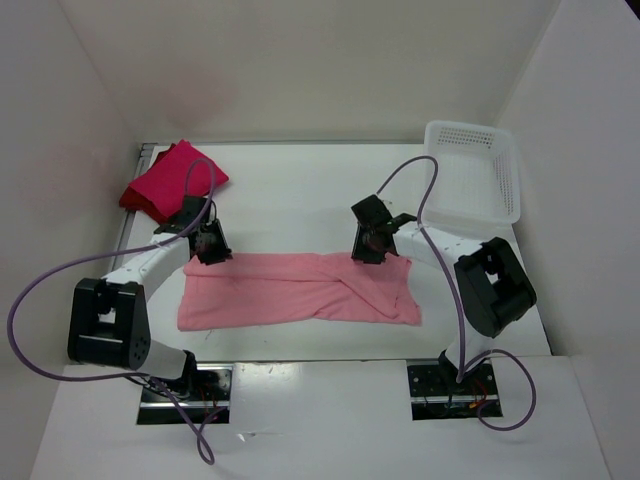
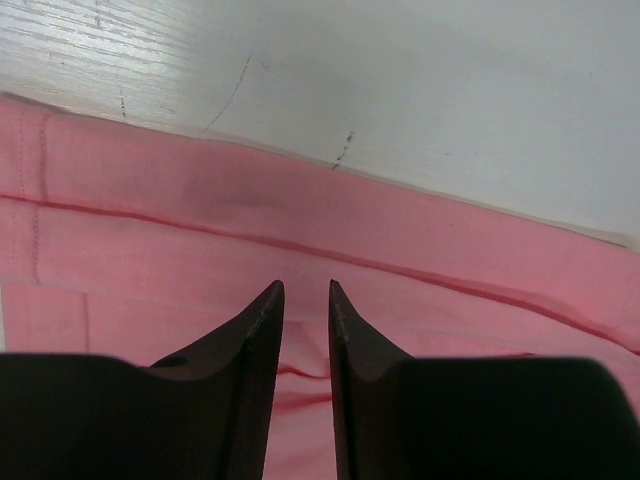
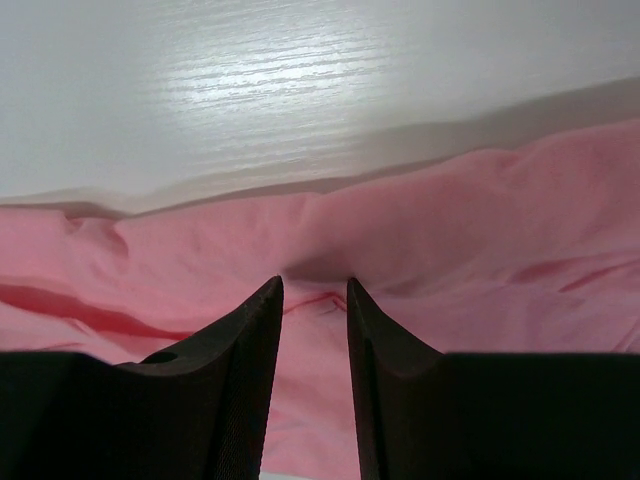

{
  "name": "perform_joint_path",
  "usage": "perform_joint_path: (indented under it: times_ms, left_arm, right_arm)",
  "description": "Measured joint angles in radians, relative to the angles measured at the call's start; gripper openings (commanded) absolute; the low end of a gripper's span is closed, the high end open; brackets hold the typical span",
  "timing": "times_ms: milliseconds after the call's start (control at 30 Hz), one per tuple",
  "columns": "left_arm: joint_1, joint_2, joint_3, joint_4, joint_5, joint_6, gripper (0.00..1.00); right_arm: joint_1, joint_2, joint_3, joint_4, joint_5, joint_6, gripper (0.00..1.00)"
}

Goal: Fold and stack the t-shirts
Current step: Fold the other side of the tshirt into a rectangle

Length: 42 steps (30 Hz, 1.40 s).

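All fingers (image 2: 250,345) (image 3: 400,370) hover over the salmon t-shirt (image 1: 290,290) at its far edge

this looks like a robotics lab test cell: a white table (image 1: 300,190) is boxed in on three sides by plain white panels (image 1: 300,60). a left arm (image 1: 130,275) and a right arm (image 1: 470,270), both white-and-black machines, are bolted to metal plates (image 1: 215,385) at the near edge, with purple cables (image 1: 40,290) looping off them. on the table are only a white plastic basket (image 1: 505,180), a pink shirt (image 1: 290,290) partly folded into a long strip and a folded red cloth (image 1: 170,180).
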Motion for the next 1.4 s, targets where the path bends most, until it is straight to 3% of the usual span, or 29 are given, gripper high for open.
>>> perform_joint_path:
  times_ms: [600,700,900,1000,1267,1400]
  left_arm:
    - [-0.006,0.011,0.0,-0.006,-0.003,0.006,0.35]
    - [-0.006,0.01,0.0,-0.008,-0.003,0.006,0.35]
    - [-0.006,0.001,0.0,-0.015,-0.003,0.006,0.35]
    - [-0.006,-0.005,0.0,-0.016,-0.003,0.006,0.35]
    - [-0.006,-0.006,0.0,-0.017,-0.003,0.006,0.35]
    - [-0.006,-0.006,0.0,-0.017,-0.002,0.006,0.35]
  right_arm:
    - [0.046,0.002,-0.006,0.002,0.01,-0.019,0.34]
    - [0.046,0.002,-0.006,0.002,0.032,-0.023,0.42]
    - [0.046,0.002,-0.006,-0.004,0.095,-0.041,0.42]
    - [0.046,0.006,-0.006,-0.005,0.106,-0.044,0.38]
    - [0.048,0.031,-0.007,-0.005,0.086,-0.05,0.08]
    - [0.055,0.028,-0.007,-0.006,0.083,-0.047,0.07]
